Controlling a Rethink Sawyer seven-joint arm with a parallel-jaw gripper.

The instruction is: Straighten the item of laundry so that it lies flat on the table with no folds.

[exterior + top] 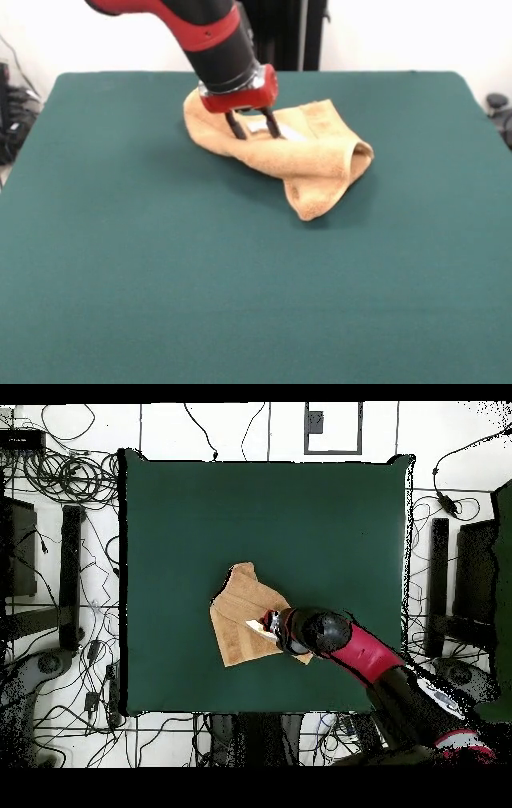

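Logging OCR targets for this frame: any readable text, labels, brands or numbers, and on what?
No readable text in either view.
Small white tag on the towel: any print is too small to read.
Gripper and arm: no visible lettering or logo.
Table: plain green, no markings.

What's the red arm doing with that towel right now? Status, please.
Pincer open, fingers down on the towel, straddling its white tag. Towel still crumpled and folded over itself on the green table. Nothing in the way.
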